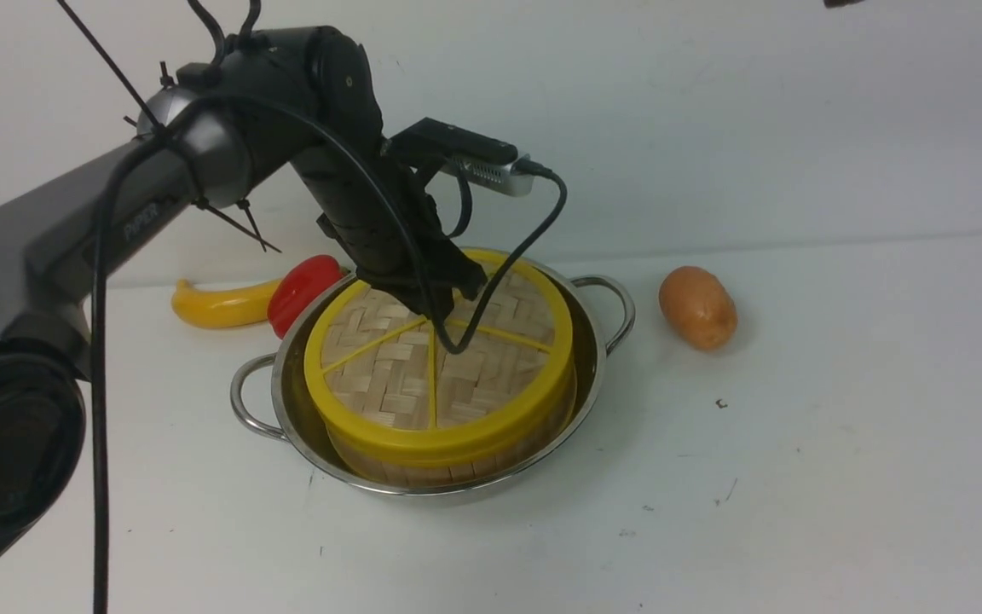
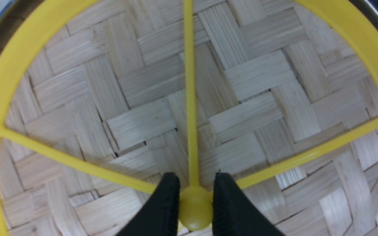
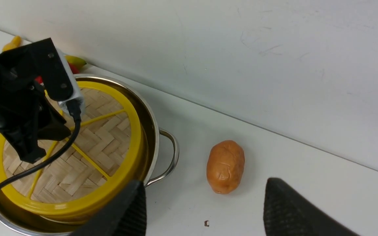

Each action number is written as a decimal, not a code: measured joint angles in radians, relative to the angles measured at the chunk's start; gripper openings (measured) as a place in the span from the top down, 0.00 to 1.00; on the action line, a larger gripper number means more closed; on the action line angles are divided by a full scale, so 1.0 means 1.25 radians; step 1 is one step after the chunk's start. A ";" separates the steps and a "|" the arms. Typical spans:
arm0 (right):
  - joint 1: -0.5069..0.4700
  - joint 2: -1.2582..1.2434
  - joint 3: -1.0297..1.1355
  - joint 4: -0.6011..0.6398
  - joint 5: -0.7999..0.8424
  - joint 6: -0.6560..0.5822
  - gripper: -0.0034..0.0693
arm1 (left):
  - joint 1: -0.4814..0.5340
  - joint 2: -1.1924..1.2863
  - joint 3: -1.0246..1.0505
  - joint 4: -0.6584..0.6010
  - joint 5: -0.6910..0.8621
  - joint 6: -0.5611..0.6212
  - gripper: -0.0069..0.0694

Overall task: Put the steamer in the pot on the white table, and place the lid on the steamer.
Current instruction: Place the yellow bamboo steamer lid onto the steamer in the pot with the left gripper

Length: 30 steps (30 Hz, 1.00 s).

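Front view: from the robot's side, raised, facing forward and down over the white table (image 1: 840, 443); middle distance.
Left wrist view: straight down, very close; the lid (image 2: 241, 82) fills the frame.
Right wrist view: higher, from the near right, facing far-left.
All three share the lid. Front and right wrist views also share the pot (image 1: 602, 367) and potato (image 1: 697, 307).

Bright, diffuse lighting from above. Soft shadows beside pot (image 1: 591, 368) and potato (image 1: 697, 308). Faint glare on pot rim. Left-wrist close-up slightly blurred.
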<state>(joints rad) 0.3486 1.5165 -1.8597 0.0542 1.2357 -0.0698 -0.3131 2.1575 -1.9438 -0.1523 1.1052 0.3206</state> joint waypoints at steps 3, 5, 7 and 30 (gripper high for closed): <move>0.000 0.000 0.000 0.000 0.000 0.000 0.31 | 0.000 0.004 -0.004 0.000 0.002 0.000 0.76; 0.000 0.000 0.000 0.000 0.000 0.000 0.31 | 0.000 0.004 -0.004 0.000 0.002 0.000 0.76; 0.000 0.000 0.000 0.000 0.000 0.000 0.31 | 0.000 0.004 -0.004 -0.003 0.002 0.000 0.76; 0.000 -0.424 0.359 -0.153 -0.041 -0.012 0.54 | 0.001 -0.455 0.065 0.002 0.017 0.041 0.81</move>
<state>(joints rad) 0.3486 0.9863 -1.4111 -0.1366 1.1844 -0.0845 -0.3122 1.5882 -1.8629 -0.1499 1.1261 0.3713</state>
